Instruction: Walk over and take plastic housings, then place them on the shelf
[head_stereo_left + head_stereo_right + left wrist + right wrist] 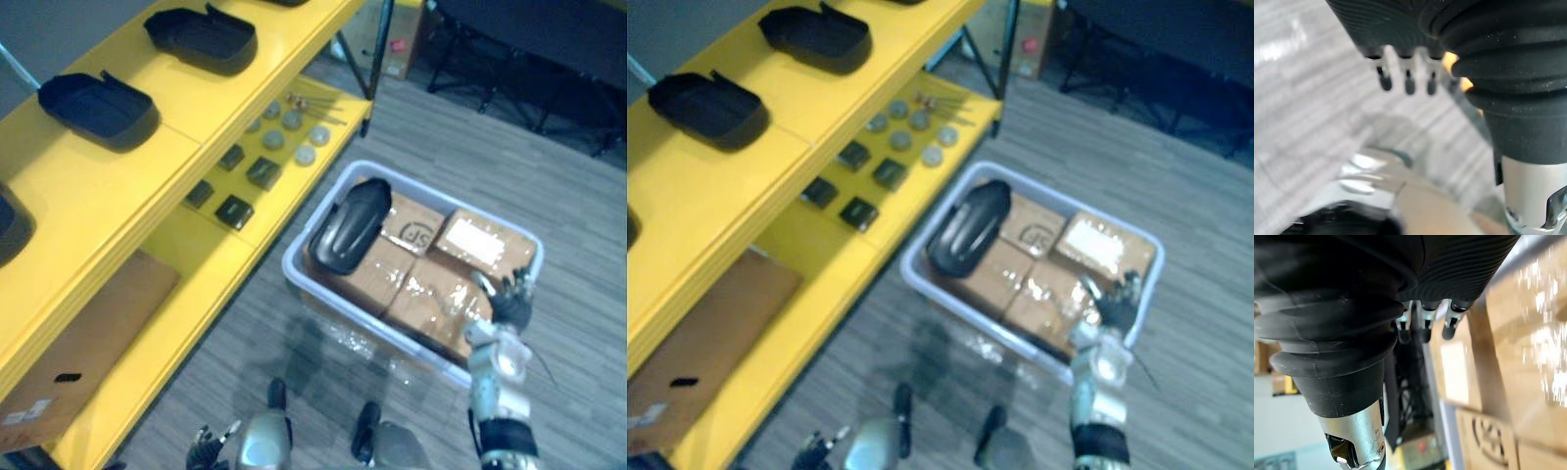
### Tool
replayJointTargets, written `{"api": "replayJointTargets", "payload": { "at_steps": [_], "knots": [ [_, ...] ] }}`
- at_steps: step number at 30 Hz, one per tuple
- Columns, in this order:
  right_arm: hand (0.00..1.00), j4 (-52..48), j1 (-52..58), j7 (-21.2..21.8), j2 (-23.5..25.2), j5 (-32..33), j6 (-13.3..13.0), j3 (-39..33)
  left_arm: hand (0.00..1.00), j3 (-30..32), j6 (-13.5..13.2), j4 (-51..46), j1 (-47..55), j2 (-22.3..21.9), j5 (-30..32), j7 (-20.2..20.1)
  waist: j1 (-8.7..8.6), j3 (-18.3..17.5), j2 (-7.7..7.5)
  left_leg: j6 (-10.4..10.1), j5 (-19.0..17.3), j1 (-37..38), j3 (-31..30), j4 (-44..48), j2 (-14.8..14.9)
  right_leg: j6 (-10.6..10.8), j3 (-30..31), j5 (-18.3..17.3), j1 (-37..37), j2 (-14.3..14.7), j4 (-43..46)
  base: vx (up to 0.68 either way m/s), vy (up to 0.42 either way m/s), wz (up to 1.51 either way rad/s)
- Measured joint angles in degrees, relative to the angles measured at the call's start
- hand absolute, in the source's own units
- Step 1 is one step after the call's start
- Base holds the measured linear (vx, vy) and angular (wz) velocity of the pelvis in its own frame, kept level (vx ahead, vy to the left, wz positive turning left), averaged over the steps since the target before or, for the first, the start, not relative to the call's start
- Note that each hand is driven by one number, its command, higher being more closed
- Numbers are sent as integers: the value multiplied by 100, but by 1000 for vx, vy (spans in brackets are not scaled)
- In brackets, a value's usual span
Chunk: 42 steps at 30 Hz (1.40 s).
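Ranging along the left, a smooth yellow shelf [186,117] is noted, with four dark tray-shaped housings [98,108] set on its top tier. Lower left, the left hand [1408,84] is held empty, fingers straight. Centre: one glossy, rounded black plastic housing [351,225] is laid across taped cardboard boxes [431,294] in a white bin [294,269]. Over the bin's right corner the right hand [509,299] is poised, fingers loosely spread, nothing gripped. Risk judged: the slick curved shell could slip from a shallow grasp.
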Motion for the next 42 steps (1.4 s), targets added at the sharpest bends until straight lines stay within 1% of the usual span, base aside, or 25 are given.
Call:
{"api": "replayJointTargets", "payload": {
  "at_steps": [1, 2, 3, 5, 7, 8, 9, 10, 11, 13, 15, 17, 20, 23, 24, 26, 27, 29, 33, 34, 35, 38, 41, 42],
  "knots": [
    [0, 216, -303, -103, -147, -34, 36, -3, 0, -33, -12, 4, -55, 11, -7, -3, 10, 81, 38, 109, 26, -29, 137, -107, -47, 53, 10, -46, -110, -88, 50, -203, 106, 18],
    [0, 410, -629, -202, -365, -102, 111, 1, 0, -78, -38, 4, -152, 25, -15, -6, 1, 196, 86, 180, 126, -115, 184, -130, -82, 65, 19, -52, -207, -144, 105, -187, 103, 17],
    [0, 498, -782, -219, -477, -131, 144, 5, 0, -94, -61, 2, -204, 32, -15, -7, 13, 261, 98, 222, 160, -146, 182, -127, -116, 89, 32, -35, -272, -185, 149, -108, 78, 15],
    [0, 887, -1370, -340, -844, -271, 271, 33, 0, -136, -150, 15, -372, 46, -79, -7, 101, 391, 129, 274, 243, -430, 145, 16, -221, 137, 65, 49, -553, -322, 386, -97, 108, 12],
    [0, 1296, -1809, -434, -1080, -280, 343, 87, 0, -193, -202, 26, -479, 65, -118, -9, 144, 403, 153, 305, 258, -675, 121, 221, -289, 141, 66, 69, -739, -394, 533, -29, 64, 22],
    [0, 1512, -2066, -460, -1285, -335, 385, 139, 0, -346, -207, 96, -622, 106, -119, -19, 171, 443, 223, 324, 247, -814, 49, 359, -344, 139, 69, 68, -806, -453, 624, -17, 60, 30],
    [0, 1587, -2179, -470, -1382, -376, 411, 152, 0, -386, -207, 122, -691, 103, -121, -25, 186, 473, 277, 339, 237, -855, -5, 403, -372, 136, 70, 64, -819, -474, 651, -24, 63, 36],
    [0, 1730, -2409, -544, -1552, -426, 471, 213, 0, -494, -206, 135, -785, 95, -131, -30, 211, 521, 378, 361, 222, -938, -53, 484, -413, 122, 76, 52, -850, -511, 696, -41, 59, 21],
    [0, 1858, -2614, -585, -1660, -430, 503, 315, 0, -554, -211, 132, -819, 88, -134, -35, 279, 546, 434, 388, 201, -1026, -49, 570, -432, 119, 151, 35, -944, -535, 772, -35, 55, 15],
    [0, 2083, -2872, -659, -1734, -436, 512, 432, 0, -611, -211, 168, -898, 86, -134, -38, 316, 588, 480, 400, 193, -1122, -83, 643, -466, 149, 159, -17, -1021, -582, 872, -30, 31, 11],
    [0, 2338, -3083, -721, -1790, -449, 601, 507, 0, -688, -221, 258, -971, 89, -138, -40, 347, 596, 501, 412, 184, -1237, -143, 767, -502, 148, 152, -86, -1123, -636, 1042, -30, 10, 16],
    [0, 2516, -3190, -795, -1974, -539, 676, 536, 0, -774, -225, 356, -1074, 90, -199, -40, 424, 629, 572, 431, 169, -1281, -177, 837, -525, 140, 153, -135, -1146, -670, 1131, -41, 16, 13],
    [0, 2662, -3503, -822, -2171, -657, 728, 677, 0, -895, -236, 427, -1177, 75, -312, -38, 449, 707, 698, 450, 128, -1408, -181, 996, -535, 135, 181, -174, -1254, -703, 1252, -65, 33, 2],
    [0, 2850, -3804, -821, -2223, -660, 902, 817, 0, -1020, -241, 507, -1250, 98, -318, -35, 457, 706, 718, 460, 120, -1579, -182, 1100, -520, 123, 213, -192, -1421, -705, 1303, -59, 30, -2],
    [0, 2912, -3836, -825, -2291, -662, 1033, 885, 0, -1031, -229, 515, -1275, 95, -356, -35, 486, 719, 743, 461, 120, -1605, -187, 1125, -519, 122, 213, -192, -1441, -707, 1322, -32, 16, 2],
    [0, 2952, -3842, -852, -2377, -666, 1196, 898, 0, -1060, -217, 518, -1331, 78, -361, -34, 566, 745, 803, 469, 114, -1609, -181, 1153, -520, 122, 221, -191, -1437, -713, 1332, 0, 0, 0],
    [0, 3008, -3858, -870, -2395, -667, 1235, 942, 0, -1144, -217, 520, -1349, 83, -362, -35, 580, 748, 812, 469, 114, -1615, -181, 1157, -520, 123, 221, -191, -1441, -713, 1333, 0, 0, 0],
    [0, 3322, -3948, -921, -2396, -667, 1394, 1108, 0, -1256, -219, 563, -1385, 121, -381, -42, 619, 742, 820, 469, 115, -1666, -206, 1171, -519, 122, 198, -192, -1470, -709, 1340, -10, 19, 4],
    [0, 3578, -4184, -979, -2426, -666, 1561, 1159, 0, -1274, -224, 571, -1409, 116, -490, -47, 661, 735, 831, 471, 120, -1787, -274, 1208, -532, 142, 134, -178, -1528, -709, 1375, 14, 12, 8],
    [0, 3669, -4246, -1002, -2497, -665, 1622, 1169, 0, -1344, -230, 567, -1430, 124, -525, -50, 742, 732, 836, 470, 119, -1790, -280, 1231, -532, 149, 130, -174, -1522, -710, 1384, 23, 10, 8],
    [0, 3789, -4349, -1051, -2560, -664, 1637, 1240, 0, -1440, -237, 566, -1462, 151, -527, -52, 778, 726, 845, 470, 118, -1802, -310, 1241, -539, 141, 97, -179, -1512, -713, 1397, 23, 9, 11],
    [0, 3877, -4575, -1070, -2628, -663, 1668, 1302, 0, -1485, -258, 563, -1469, 164, -567, -85, 810, 716, 860, 468, 116, -1888, -370, 1306, -540, 118, 5, -208, -1527, -715, 1424, 6, 6, 11],
    [0, 4046, -4627, -1076, -2779, -662, 1753, 1407, 0, -1544, -260, 561, -1490, 166, -582, -89, 912, 713, 865, 467, 92, -1915, -403, 1350, -552, 84, -14, -272, -1537, -730, 1485, -13, 13, 7],
    [0, 4054, -4627, -1079, -2802, -660, 1753, 1424, 0, -1608, -259, 563, -1493, 186, -585, -92, 915, 700, 883, 470, 76, -1952, -434, 1384, -562, 91, -35, -297, -1547, -739, 1516, -23, 13, 16]
  ]
}}
